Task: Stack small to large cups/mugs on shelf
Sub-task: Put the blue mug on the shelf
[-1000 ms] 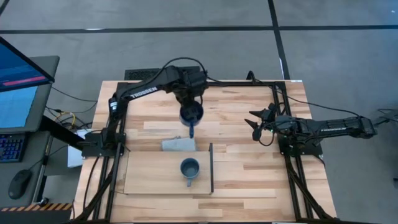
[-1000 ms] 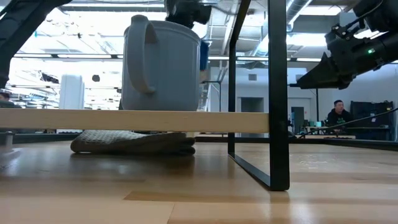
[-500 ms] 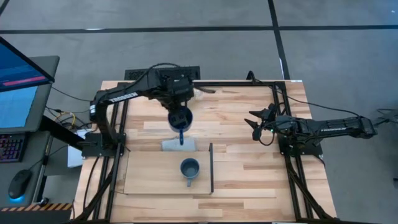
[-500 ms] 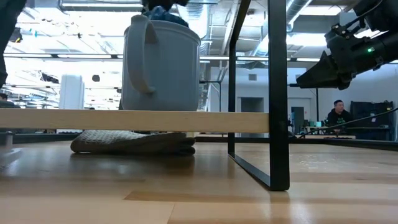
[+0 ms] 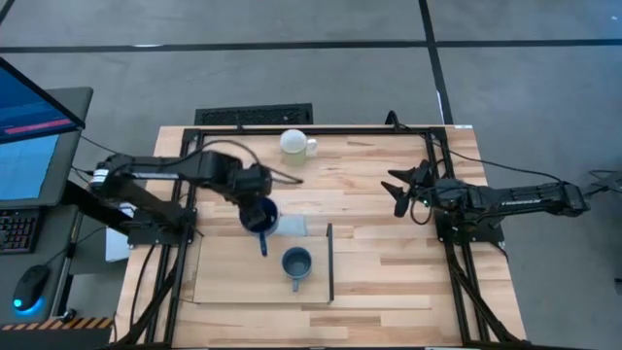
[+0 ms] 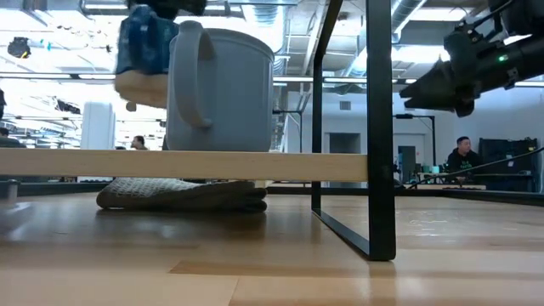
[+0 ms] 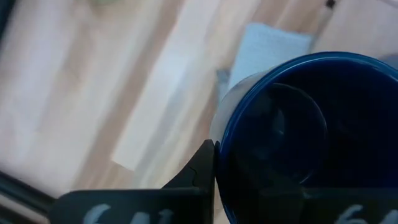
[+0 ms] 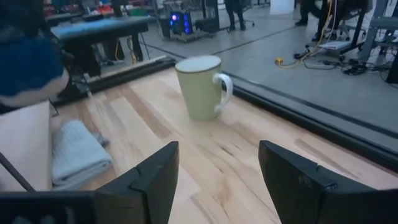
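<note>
My left gripper (image 5: 255, 204) is shut on the dark navy mug (image 5: 259, 218), which hangs in the air over the far left part of the shelf (image 5: 228, 277), above the grey cloth (image 5: 292, 226). The mug also shows in the low view (image 6: 143, 42). The small slate mug (image 5: 296, 262) stands on its base on the shelf, handle toward the near edge. The cream mug (image 5: 294, 144) stands on the table near the far edge. My right gripper (image 5: 400, 192) is open and empty at the right, above the table. My left gripper holds the navy mug at its rim (image 7: 219, 149), coming from above. One finger (image 7: 202, 171) lies against the outer wall; the other shows over the mug. The mug is lifted clear and upright, opening up, its handle (image 5: 262, 243) toward the near edge.
A thin black strip (image 5: 330, 262) stands along the shelf's right edge, with a black upright (image 6: 380, 127) in the low view. The folded grey cloth (image 8: 78, 152) lies just beyond the shelf's far edge. People show in the room behind (image 6: 463, 153).
My left gripper has carried the navy mug from the table's far middle toward the near and left, to a place over the shelf's far left part. The mug has stayed lifted and upright. The cream mug, earlier hidden under the arm, now shows.
</note>
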`<state>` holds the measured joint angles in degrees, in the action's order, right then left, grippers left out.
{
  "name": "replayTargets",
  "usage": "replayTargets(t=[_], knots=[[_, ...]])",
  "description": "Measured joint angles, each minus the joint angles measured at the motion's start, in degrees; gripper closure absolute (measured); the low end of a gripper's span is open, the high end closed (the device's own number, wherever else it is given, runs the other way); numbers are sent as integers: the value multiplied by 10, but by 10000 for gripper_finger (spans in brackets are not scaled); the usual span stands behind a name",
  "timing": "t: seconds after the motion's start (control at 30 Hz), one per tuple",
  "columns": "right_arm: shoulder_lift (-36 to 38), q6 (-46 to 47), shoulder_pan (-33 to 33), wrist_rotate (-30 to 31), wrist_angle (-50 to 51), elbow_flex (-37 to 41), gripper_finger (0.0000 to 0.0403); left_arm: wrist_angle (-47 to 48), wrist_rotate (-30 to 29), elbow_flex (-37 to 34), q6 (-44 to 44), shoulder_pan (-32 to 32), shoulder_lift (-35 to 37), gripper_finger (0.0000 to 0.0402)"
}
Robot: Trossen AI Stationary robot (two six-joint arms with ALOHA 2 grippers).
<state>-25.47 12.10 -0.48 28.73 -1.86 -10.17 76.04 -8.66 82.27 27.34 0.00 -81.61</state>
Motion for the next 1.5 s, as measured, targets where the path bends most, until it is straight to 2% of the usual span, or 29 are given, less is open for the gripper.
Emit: replayTargets(t=[0.1, 0.23, 0.4, 0.73, 1.5], knots=[[0, 0, 0, 0, -13, 0, 159, -35, 15, -52, 24, -25, 27, 393], [0, 0, 0, 0, -25, 0, 159, -61, 7, -97, 54, -60, 36, 393], [0, 0, 0, 0, -42, 0, 159, -127, 14, -120, 63, -98, 38, 393], [0, 0, 0, 0, -42, 0, 159, -179, 18, -171, 116, -151, 38, 393], [0, 0, 0, 0, -46, 0, 159, -235, 27, -228, 153, -178, 37, 393]])
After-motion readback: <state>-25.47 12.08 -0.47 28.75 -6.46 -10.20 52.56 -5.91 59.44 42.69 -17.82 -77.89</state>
